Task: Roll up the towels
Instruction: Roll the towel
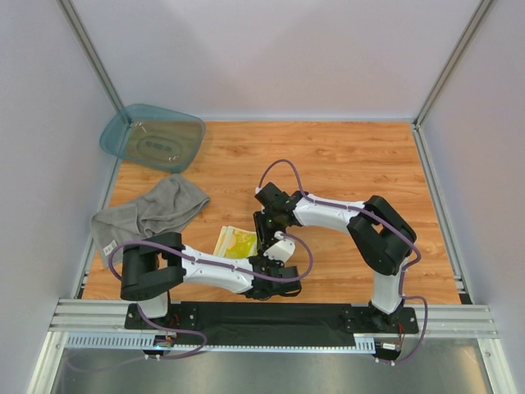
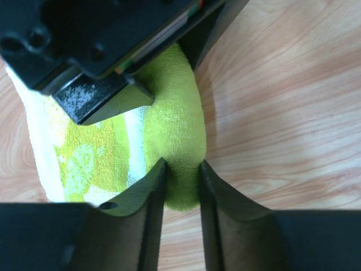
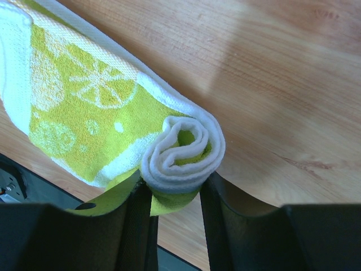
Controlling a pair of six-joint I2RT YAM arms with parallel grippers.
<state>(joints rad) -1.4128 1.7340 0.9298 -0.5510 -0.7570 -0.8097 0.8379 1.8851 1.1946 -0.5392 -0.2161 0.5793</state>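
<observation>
**Small cloth part-rolled, big towel not begun**

Grey towel [image 1: 152, 212]: biggest item, lies crumpled in a loose heap at table's 9 o'clock, by the L edge. No roll in it, neither gripper on it. Judged: untouched, the bulk of the job is left.

Yellow cloth [image 1: 234, 244]: much smaller, sits approx 7 o'clock from table centre, near the arm bases. Its 3 o'clock edge is wound into a tight spiral, a few turns visible end-on in R wrist view. The rest is flat, lemon print up, at 9 o'clock of the roll. Judged: roll started, maybe a third in. Flat part needs winding up.

L gripper [image 2: 181, 169]: clamped on one end of the yellow roll, fingers pressed to both sides of it.

R gripper [image 3: 175, 189]: straddling the other end of the roll. Spiral sits at the fingertips, a yellow flap between them.

So both arms are on the same roll, one per end, wrists close together.

Surface/room: pale plain walls [image 1: 271, 57] on 3 sides w/ metal corner posts. Table [image 1: 353, 156] is wood-grain laminate, smooth, dry-looking. Teal tub [image 1: 152, 135] at 10 o'clock corner, well apart from the yellow cloth, just beyond the grey towel.
</observation>
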